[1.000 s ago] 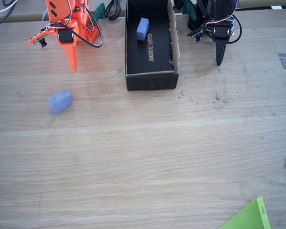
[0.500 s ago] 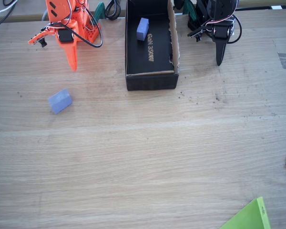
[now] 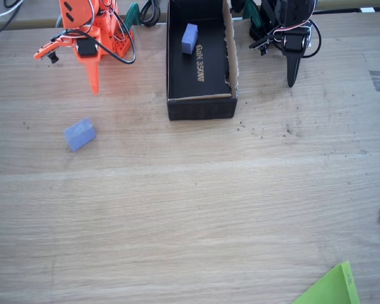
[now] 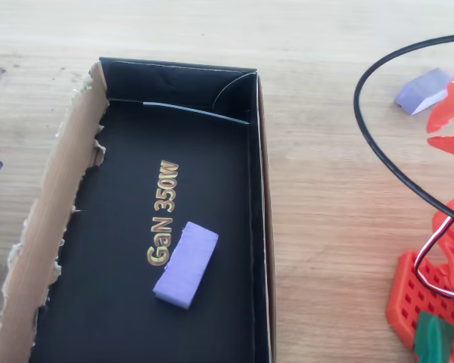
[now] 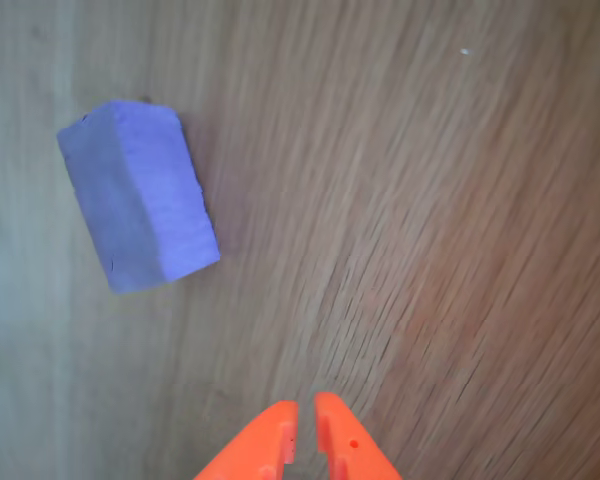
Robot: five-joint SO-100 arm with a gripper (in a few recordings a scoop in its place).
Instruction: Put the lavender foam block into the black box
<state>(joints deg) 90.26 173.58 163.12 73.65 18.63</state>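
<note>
One lavender foam block (image 3: pixel 80 134) lies on the bare wood to the left of the black box (image 3: pixel 201 107); it also appears in the overhead view (image 4: pixel 424 91) and the wrist view (image 5: pixel 138 195). An identical block (image 3: pixel 189 38) rests inside the box, on the floor beside the gold lettering (image 4: pixel 185 265). The box wall (image 4: pixel 261 227) stands between the two blocks. My orange gripper (image 3: pixel 92 85) hangs above the table behind the loose block, apart from it. In the wrist view my gripper (image 5: pixel 305 412) is shut with nothing between its fingers, and the block lies up and to the left.
A green sheet (image 3: pixel 329 288) pokes in at the front right corner. A black cable (image 4: pixel 378 136) loops over the table next to the orange arm's base (image 4: pixel 431 302). The box's right rim (image 4: pixel 53 227) is torn raw cardboard.
My gripper has shifted slightly to the left in the fixed view. Both blocks and the box have stayed put.
</note>
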